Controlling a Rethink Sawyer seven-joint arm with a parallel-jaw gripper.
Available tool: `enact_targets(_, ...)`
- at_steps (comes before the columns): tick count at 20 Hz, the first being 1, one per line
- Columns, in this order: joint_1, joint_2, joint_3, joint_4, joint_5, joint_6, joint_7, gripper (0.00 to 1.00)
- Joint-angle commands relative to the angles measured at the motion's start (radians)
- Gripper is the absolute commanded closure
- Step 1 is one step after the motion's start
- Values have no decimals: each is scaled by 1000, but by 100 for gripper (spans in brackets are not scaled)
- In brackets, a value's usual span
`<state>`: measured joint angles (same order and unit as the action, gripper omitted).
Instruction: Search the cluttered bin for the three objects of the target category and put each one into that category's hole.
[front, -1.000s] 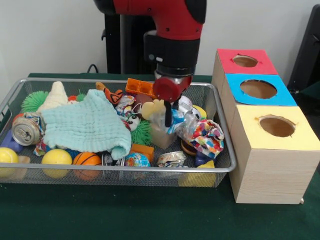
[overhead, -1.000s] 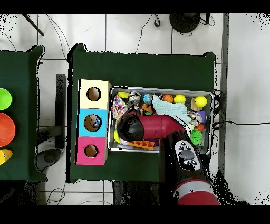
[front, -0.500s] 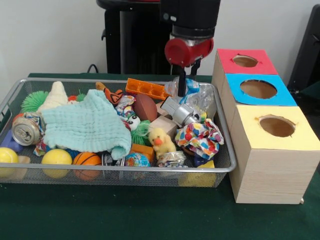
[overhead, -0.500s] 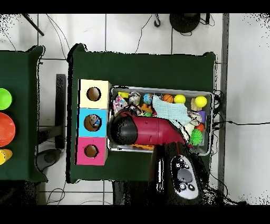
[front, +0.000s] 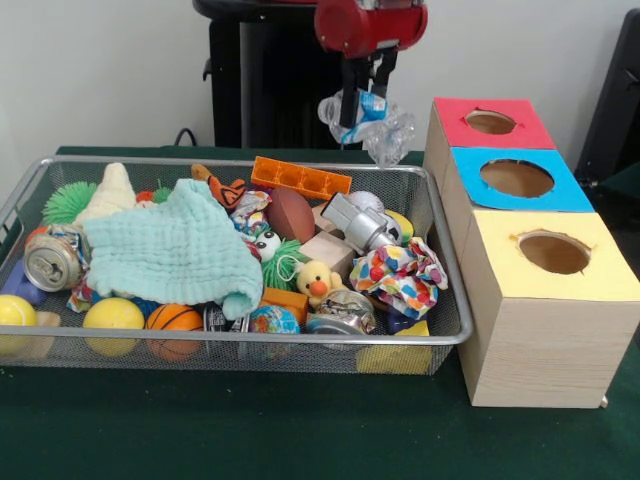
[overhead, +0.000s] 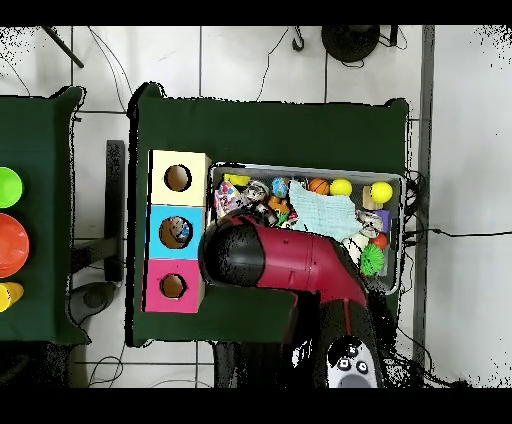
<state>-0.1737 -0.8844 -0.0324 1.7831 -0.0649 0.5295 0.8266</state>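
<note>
My gripper (front: 358, 98) hangs above the far right corner of the wire bin (front: 240, 341), shut on a crumpled clear plastic bottle (front: 378, 128) with a blue label. The bottle dangles clear of the bin, just left of the red box's hole (front: 490, 122). Beside it are the blue box's hole (front: 517, 178) and the yellow box's hole (front: 553, 252). In the overhead view the red arm (overhead: 290, 262) covers the gripper and the bottle; its end sits next to the blue box (overhead: 160, 231).
The bin holds a pale green cloth (front: 175, 250), a crushed can (front: 52, 260), a yellow ball (front: 113, 314), a small basketball (front: 174, 318), an orange block (front: 300, 178), a toy duck (front: 318, 281), a crushed silver can (front: 358, 222) and a patterned cloth (front: 402, 272).
The gripper has risen out of the bin with the plastic bottle in it. The duck and other items beneath have settled. In the overhead view the arm's end has shifted toward the boxes.
</note>
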Motion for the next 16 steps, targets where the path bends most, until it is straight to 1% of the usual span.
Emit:
enact_targets(1,69,-23,-66,74,51,80,372,100)
enact_targets(3,98,-10,-73,90,68,51,409,100)
enact_targets(9,188,-14,-101,123,117,28,492,100)
enact_targets(13,229,3,-115,124,131,0,532,100)
enact_targets(16,259,4,-120,121,141,4,560,100)
